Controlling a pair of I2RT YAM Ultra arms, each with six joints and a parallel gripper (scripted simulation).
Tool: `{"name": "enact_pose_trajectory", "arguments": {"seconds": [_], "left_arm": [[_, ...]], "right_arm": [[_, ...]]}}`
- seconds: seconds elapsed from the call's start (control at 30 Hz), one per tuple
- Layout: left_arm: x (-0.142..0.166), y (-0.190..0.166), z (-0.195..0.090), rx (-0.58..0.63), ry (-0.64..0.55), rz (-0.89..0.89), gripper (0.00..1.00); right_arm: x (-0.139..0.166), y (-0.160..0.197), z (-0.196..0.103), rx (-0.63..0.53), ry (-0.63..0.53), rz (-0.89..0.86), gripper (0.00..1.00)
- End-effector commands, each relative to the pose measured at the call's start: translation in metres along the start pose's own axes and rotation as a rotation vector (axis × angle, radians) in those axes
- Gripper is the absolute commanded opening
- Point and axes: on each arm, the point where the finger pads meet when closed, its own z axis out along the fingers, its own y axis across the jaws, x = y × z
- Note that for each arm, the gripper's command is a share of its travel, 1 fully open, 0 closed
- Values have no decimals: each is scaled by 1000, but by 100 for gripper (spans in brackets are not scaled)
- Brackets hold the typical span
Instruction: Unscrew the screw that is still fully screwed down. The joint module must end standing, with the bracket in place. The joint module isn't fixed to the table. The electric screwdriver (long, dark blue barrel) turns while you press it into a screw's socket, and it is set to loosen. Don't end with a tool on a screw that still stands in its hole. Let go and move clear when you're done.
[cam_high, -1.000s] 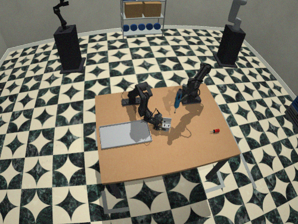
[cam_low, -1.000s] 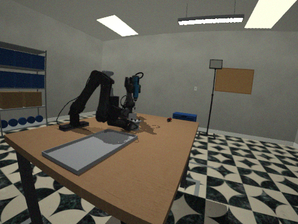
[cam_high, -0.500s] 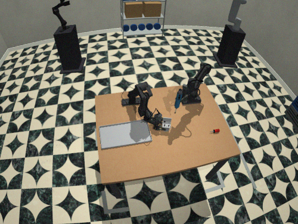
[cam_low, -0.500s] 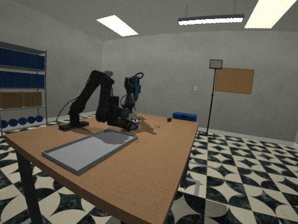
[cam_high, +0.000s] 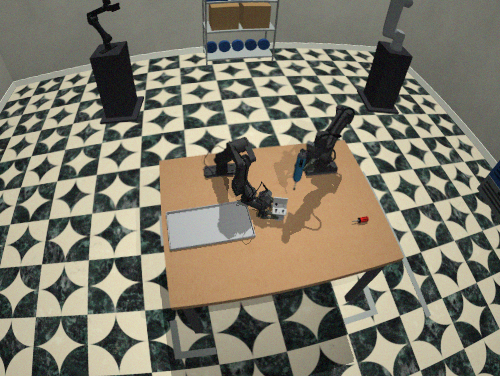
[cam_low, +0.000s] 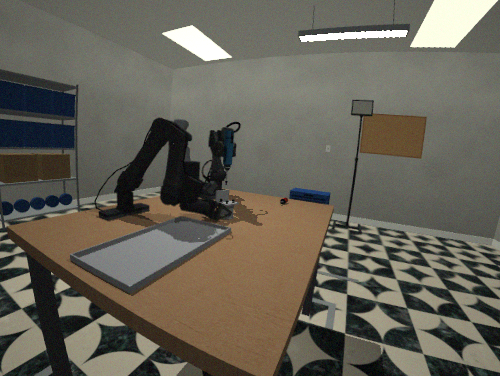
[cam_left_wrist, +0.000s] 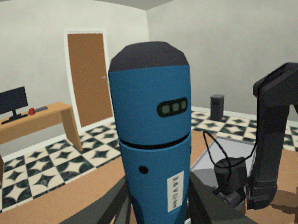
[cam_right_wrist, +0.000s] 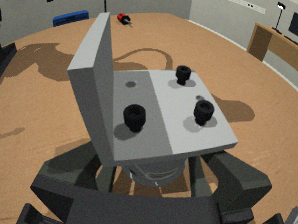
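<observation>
Blue screwdriver (cam_high: 299, 169) (cam_low: 228, 148) (cam_left_wrist: 155, 120) upright, bit down, pinched in left claw (cam_left_wrist: 158, 179), screw hanging on bit's tip; bracket (cam_high: 280, 206) (cam_low: 223, 195) (cam_right_wrist: 90, 85) on module (cam_right_wrist: 156, 172) in right claw's (cam_right_wrist: 154, 175) pinch; left carries bit away from bracket
</observation>
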Motion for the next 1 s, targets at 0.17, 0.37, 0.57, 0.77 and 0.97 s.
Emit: {"name": "enact_pose_trajectory", "arguments": {"seconds": [0.17, 0.37, 0.57, 0.77, 0.97], "left_arm": [[-33, 0, -5, 0, -109, 0, 42], [-33, 0, -5, 0, -109, 0, 42], [-44, 0, -4, 0, -115, 0, 42], [-52, 0, -4, 0, -115, 0, 42], [-51, 0, -3, 0, -110, 0, 42]], "right_arm": [[3, 1, 8, -16, 6, 1, 59], [3, 1, 8, -16, 6, 1, 59], [3, 1, 8, -16, 6, 1, 59], [3, 1, 8, -16, 6, 1, 59], [3, 1, 8, -16, 6, 1, 59]]}}
